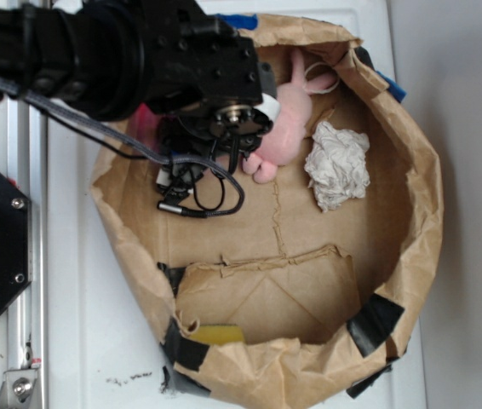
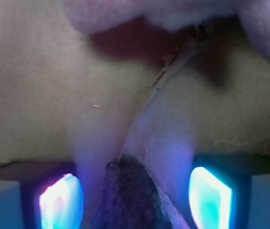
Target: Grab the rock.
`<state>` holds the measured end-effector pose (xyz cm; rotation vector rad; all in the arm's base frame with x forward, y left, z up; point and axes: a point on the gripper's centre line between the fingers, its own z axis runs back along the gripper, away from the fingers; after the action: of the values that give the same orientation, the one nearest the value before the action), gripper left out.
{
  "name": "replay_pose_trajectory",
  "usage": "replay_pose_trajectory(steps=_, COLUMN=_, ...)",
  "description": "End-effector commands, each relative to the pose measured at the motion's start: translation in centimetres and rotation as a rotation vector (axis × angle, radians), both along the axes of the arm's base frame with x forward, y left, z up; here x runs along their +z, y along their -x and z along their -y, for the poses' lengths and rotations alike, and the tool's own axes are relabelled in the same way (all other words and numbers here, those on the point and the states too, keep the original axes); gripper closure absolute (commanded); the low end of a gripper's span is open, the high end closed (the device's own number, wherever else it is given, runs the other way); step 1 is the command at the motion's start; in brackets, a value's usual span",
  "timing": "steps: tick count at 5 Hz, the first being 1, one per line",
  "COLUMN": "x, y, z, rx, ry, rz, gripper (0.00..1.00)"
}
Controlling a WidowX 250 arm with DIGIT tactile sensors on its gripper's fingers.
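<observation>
The pincer (image 2: 135, 198) sat low inside the paper bag (image 1: 411, 170), its two fingers (image 2: 61, 200) glowing blue-white at the bottom corners of the wrist view, set apart with a gap between them. The rock (image 2: 132, 195) stood in that gap, dark and rough-grained, rising from the bottom edge between the fingers. It lay nearer the left-hand finger in the picture, but I could not tell whether either finger touched it, so whether the pincer was grasping it or merely open around it stayed unclear.

Just ahead of the pincer, across a stretch of tan bag floor with a crease running through it, lay the pink plush (image 2: 173, 14) (blurred and cut by the top edge in the wrist view).

From the exterior view the black arm (image 1: 139, 51) covered the rock completely. The plush (image 1: 279, 119) lay just beside the arm's wrist, and the crumpled paper ball (image 1: 337, 164) sat beyond the plush, well apart from the pincer. A yellow piece (image 1: 215, 334) showed at the bag's wall at the bottom of the picture, near strips of black tape (image 1: 375, 322). The bag rested on a white counter (image 1: 79, 307).
</observation>
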<state>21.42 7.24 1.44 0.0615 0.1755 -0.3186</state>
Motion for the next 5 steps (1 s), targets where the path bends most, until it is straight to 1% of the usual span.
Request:
replay_pose_trajectory(steps=1, x=-0.1, y=0.9, z=1.0, rx=-0.009, ry=-0.005, rz=0.001, gripper=1.00)
replay_pose_trajectory(steps=2, x=0.9, y=0.6, z=1.0, rx=-0.007, ry=0.001, rz=0.035, gripper=1.00)
replay_pose_trajectory(steps=4, x=7.2, y=-1.8, z=3.1, rx=-0.008, ry=0.094, rz=0.212, gripper=1.00)
replay_pose_trajectory(steps=5, x=9.5, y=-3.1, z=3.8, rx=0.025, ry=0.141, rz=0.295, gripper=1.00)
